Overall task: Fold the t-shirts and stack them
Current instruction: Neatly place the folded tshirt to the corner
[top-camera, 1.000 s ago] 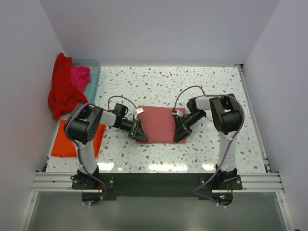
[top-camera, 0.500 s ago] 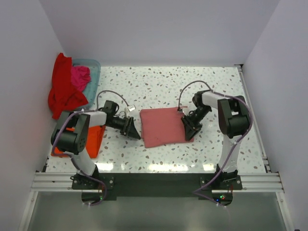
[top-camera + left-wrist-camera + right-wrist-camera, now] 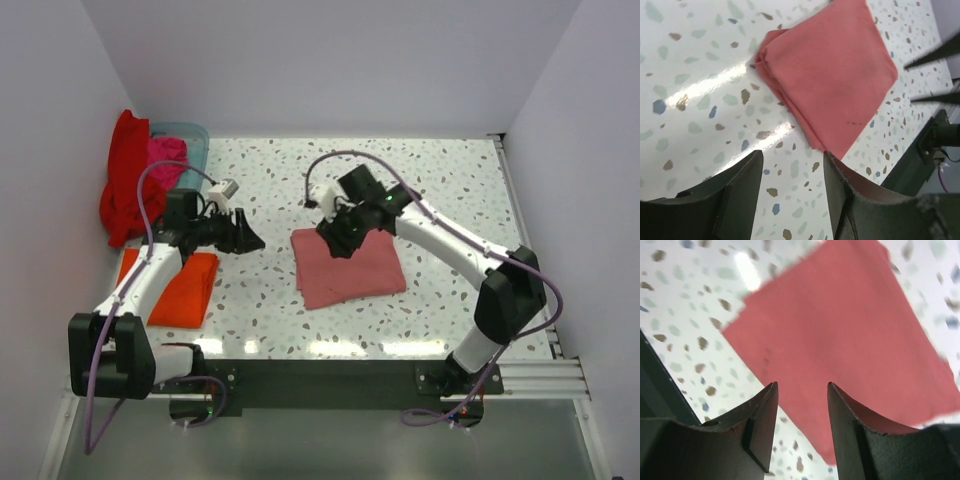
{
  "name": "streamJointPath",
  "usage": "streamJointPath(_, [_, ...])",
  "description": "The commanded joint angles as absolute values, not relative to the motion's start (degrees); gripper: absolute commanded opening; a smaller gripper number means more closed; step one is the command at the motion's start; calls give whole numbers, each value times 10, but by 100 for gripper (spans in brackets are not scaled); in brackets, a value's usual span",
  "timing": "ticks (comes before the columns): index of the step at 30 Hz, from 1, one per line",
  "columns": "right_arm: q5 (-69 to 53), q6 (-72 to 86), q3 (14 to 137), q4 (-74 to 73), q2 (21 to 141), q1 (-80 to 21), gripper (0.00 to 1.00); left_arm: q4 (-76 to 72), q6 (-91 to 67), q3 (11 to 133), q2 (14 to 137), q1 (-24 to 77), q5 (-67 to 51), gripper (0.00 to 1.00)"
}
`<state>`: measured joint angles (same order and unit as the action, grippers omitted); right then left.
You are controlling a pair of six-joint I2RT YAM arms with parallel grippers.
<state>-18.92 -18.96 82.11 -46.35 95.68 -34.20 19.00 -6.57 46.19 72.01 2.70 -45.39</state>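
Moved since 1 second ago: both arms have left the sides of the rose-pink t-shirt (image 3: 350,270); left gripper (image 3: 243,236) swung back toward the orange t-shirt (image 3: 180,288), right gripper (image 3: 335,240) reached over the pink far-left corner.
Left gripper: fingers apart, empty, above bare table (image 3: 450,200).
Right gripper: fingers apart, holding nothing, over the pink cloth.
Rose-pink t-shirt: folded flat mid-table, slightly skewed, well apart from the orange one.
Orange t-shirt: folded at the left edge, likely the stack's base.
Unfolded pile: red t-shirt (image 3: 128,190) and magenta t-shirt (image 3: 168,160) heaped at the basket (image 3: 196,134).
Handling: light, limp, layers slide; pinch through all layers at 2 corners of 1 folded edge.
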Motion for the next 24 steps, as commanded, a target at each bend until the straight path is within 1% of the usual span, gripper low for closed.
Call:
streamJointPath(1, [-80,-150,783,-356,951,-458,48,214,-146,447,706,18,-347,57])
streamJointPath(2, [-70,-146,780,-348,957,-478,49,217,-149,447,707,18,-339,57])
streamJointPath(3, [-49,-146,778,-342,963,-496,49,223,-152,447,705,17,-332,60])
streamJointPath(5, [-33,-148,779,-336,990,-543,49,226,-159,444,706,16,-316,61])
streamJointPath(12, [-11,-115,766,-311,1057,-606,49,222,-177,422,722,14,-314,63])
streamJointPath(19, [-4,-100,747,-283,1085,-614,51,213,-185,415,730,14,-314,66])
streamJointPath(24, [-14,-97,731,-278,1118,-614,50,204,-197,404,735,14,-312,69])
